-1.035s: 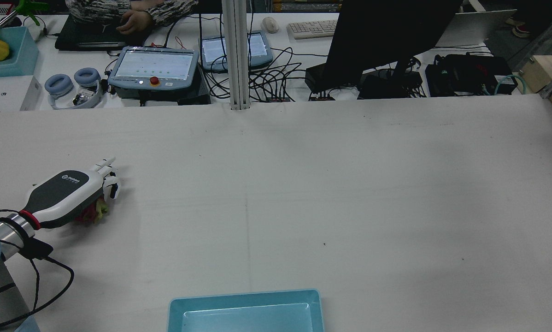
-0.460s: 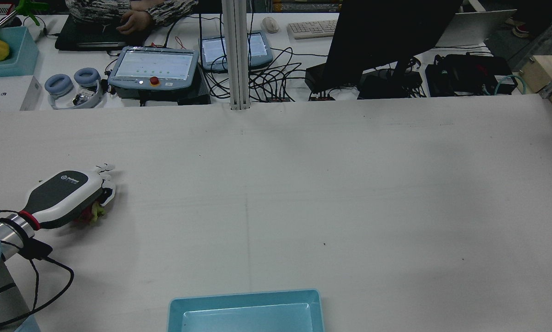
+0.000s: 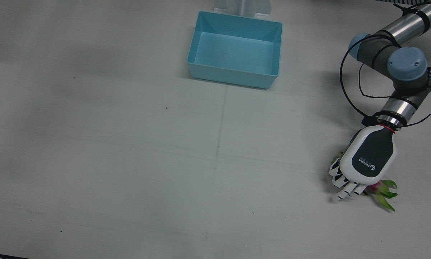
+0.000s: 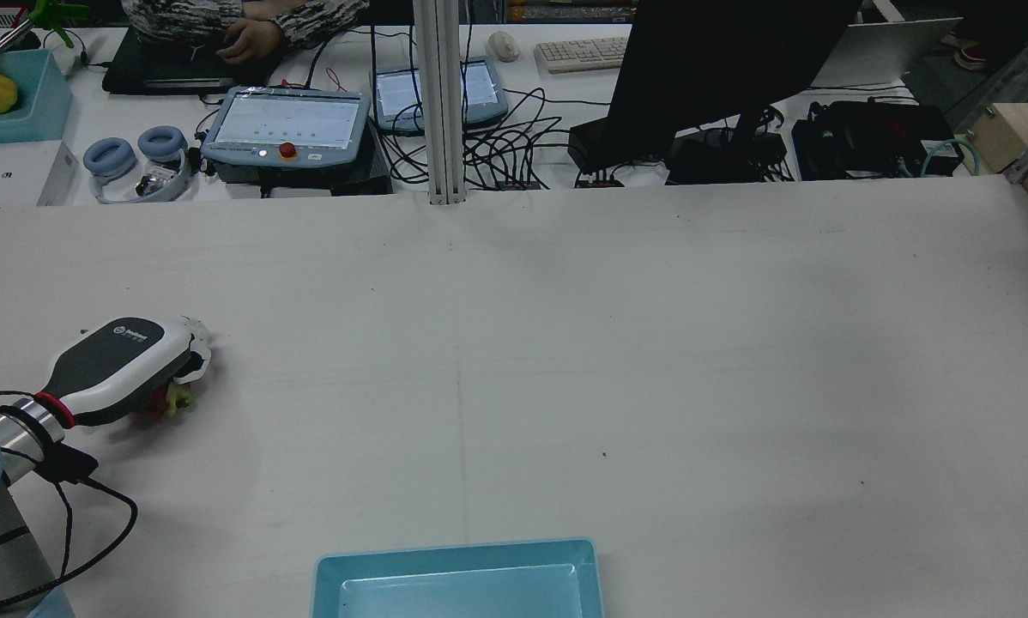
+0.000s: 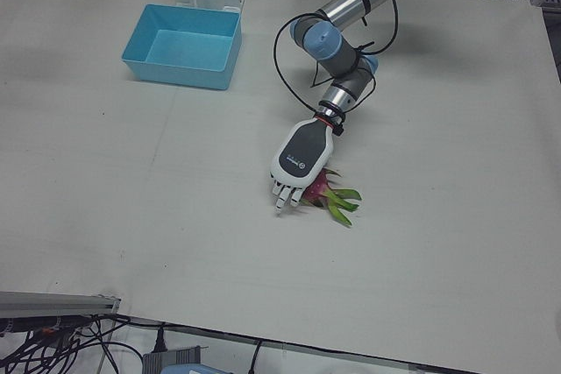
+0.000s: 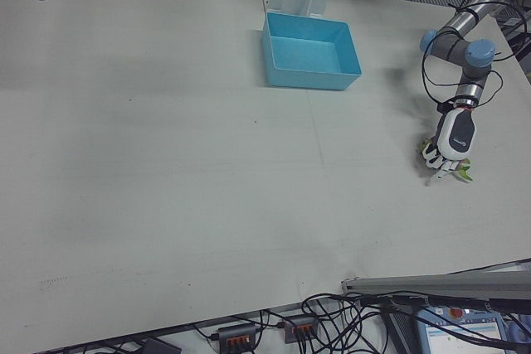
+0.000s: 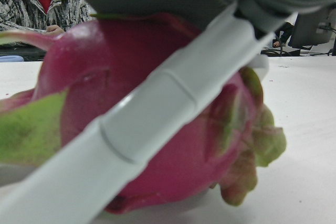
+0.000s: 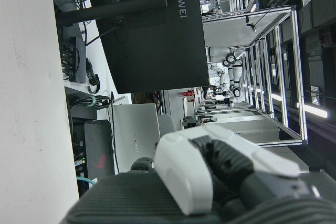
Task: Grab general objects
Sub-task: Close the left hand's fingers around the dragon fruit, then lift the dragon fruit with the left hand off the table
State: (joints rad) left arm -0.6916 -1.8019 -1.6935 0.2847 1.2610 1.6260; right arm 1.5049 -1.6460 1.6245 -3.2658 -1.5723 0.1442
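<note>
While the left hand [image 5: 296, 159] lies palm-down over the dragon fruit [image 5: 323, 190], fingers [image 3: 345, 187] curling round it, the step in hand looks like closing the grasp, w/ the fruit on the table [image 3: 129, 162] at the far-right side of the front view, well apart from the blue bin [image 3: 235, 50]. Next move prob. calls for a firm wrap before any lift, as the fruit is rounded & could roll out. Fruit: magenta skin, green leafy scales poking from under the palm; a finger crosses it in the left hand view. Right hand [image 8: 220, 177]: only its back shows, it's empty, can't tell if open or closed.
</note>
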